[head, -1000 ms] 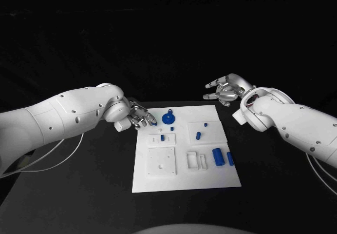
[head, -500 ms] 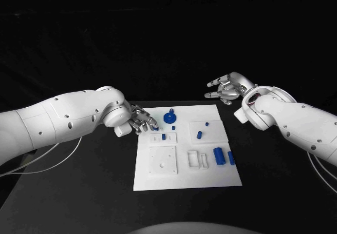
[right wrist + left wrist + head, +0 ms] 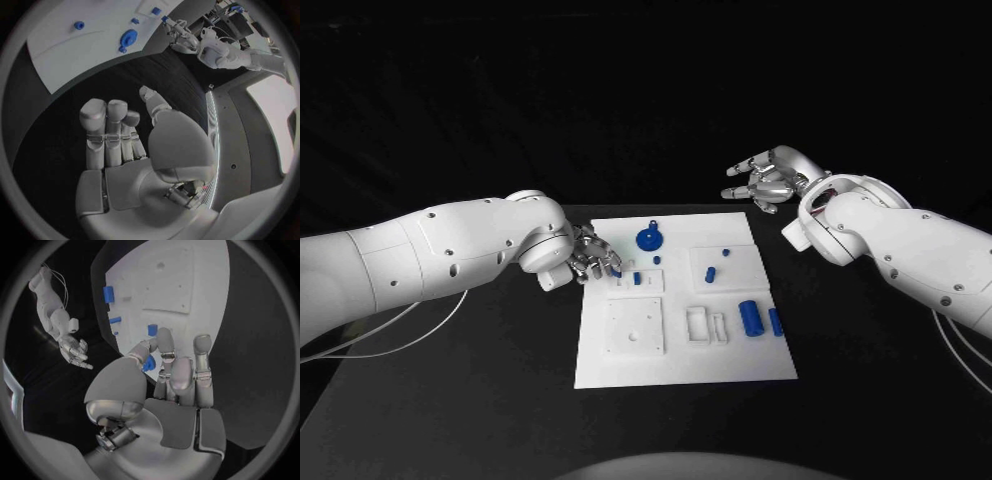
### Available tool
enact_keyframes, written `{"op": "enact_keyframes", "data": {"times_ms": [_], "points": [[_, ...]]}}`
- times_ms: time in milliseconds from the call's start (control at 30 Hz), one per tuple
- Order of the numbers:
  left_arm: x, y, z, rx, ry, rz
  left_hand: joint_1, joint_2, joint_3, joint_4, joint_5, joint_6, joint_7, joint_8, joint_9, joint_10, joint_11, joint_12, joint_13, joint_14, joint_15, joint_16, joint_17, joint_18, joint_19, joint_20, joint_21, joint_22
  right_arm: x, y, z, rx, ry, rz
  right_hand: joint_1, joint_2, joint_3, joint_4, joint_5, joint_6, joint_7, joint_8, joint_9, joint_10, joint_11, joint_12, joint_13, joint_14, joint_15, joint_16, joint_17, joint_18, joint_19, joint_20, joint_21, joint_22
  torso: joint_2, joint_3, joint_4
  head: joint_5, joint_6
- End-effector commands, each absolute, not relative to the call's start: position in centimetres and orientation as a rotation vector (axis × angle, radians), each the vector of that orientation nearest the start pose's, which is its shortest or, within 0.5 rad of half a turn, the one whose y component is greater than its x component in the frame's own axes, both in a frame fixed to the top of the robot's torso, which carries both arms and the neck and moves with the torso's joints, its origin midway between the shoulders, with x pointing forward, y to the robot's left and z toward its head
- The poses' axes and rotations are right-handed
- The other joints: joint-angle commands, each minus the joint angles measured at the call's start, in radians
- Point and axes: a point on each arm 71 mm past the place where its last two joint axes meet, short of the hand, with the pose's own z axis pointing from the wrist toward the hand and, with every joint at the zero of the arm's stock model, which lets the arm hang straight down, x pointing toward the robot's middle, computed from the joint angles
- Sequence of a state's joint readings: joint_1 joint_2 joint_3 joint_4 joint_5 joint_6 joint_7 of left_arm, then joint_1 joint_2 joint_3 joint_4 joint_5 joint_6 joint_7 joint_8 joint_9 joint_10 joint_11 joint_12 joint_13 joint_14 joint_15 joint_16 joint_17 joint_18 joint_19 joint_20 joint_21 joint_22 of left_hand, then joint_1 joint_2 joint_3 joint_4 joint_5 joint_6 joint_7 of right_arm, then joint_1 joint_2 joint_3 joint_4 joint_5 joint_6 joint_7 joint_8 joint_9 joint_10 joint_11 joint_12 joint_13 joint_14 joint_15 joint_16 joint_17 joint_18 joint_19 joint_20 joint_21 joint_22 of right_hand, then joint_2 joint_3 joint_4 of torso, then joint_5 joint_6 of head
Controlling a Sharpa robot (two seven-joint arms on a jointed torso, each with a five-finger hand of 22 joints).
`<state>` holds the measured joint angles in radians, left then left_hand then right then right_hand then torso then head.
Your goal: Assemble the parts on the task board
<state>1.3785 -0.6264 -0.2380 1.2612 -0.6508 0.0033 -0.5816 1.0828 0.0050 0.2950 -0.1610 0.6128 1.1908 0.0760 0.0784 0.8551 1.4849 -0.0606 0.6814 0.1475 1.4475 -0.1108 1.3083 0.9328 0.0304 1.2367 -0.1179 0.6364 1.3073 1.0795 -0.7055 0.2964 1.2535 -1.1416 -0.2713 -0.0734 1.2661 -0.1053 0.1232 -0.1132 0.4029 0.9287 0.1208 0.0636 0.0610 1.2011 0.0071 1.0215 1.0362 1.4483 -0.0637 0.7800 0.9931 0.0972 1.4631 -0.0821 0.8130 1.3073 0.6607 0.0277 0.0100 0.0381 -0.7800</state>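
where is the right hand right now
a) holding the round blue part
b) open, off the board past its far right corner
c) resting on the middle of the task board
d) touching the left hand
b: the right hand is over the black table beyond the far right corner of the task board, fingers spread and holding nothing; the round blue part lies on the board, nearer the left hand.
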Motion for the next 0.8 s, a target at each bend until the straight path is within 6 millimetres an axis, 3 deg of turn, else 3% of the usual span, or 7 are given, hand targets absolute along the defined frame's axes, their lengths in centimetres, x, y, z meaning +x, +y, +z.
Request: {"op": "enact_keyframes", "data": {"times_ms": [33, 800], "points": [[52.7, 19.3, -22.0, -0.580, 2.314, -0.393, -0.001, 0.008, 0.040, -0.031, 0.005, 0.122, -0.105, -0.003, 0.019, 0.031, -0.021, 0.002, 0.000, 0.001, -0.001, 0.005, 0.000, 0.016, 0.002, 0.000, 0.007, 0.019, 55.0, -22.9, -15.5, 0.381, 1.587, 0.819, -0.005, 0.006, 0.002, -0.005, 0.005, 0.006, 0.004, -0.003, 0.001, -0.006, 0.002, 0.001, -0.001, 0.004, -0.002, -0.005, 0.000, 0.008, 0.062, -0.002, -0.004, 0.079, 0.000, 0.0001, 0.0016, 0.000, -0.002], [52.4, 18.2, -22.9, -0.526, 2.321, -0.393, -0.001, 0.009, 0.042, -0.029, 0.004, 0.123, -0.105, -0.005, 0.037, 0.031, -0.021, 0.003, 0.000, 0.001, -0.001, 0.004, -0.001, 0.016, 0.001, 0.000, 0.007, 0.019, 55.0, -22.8, -15.5, 0.378, 1.587, 0.824, -0.009, 0.006, 0.006, -0.007, 0.008, 0.008, 0.004, -0.003, 0.001, -0.006, 0.002, 0.001, -0.001, 0.004, -0.002, -0.005, 0.001, 0.008, 0.063, -0.002, -0.005, 0.080, -0.001, -0.0001, 0.0003, 0.002, -0.008]]}}
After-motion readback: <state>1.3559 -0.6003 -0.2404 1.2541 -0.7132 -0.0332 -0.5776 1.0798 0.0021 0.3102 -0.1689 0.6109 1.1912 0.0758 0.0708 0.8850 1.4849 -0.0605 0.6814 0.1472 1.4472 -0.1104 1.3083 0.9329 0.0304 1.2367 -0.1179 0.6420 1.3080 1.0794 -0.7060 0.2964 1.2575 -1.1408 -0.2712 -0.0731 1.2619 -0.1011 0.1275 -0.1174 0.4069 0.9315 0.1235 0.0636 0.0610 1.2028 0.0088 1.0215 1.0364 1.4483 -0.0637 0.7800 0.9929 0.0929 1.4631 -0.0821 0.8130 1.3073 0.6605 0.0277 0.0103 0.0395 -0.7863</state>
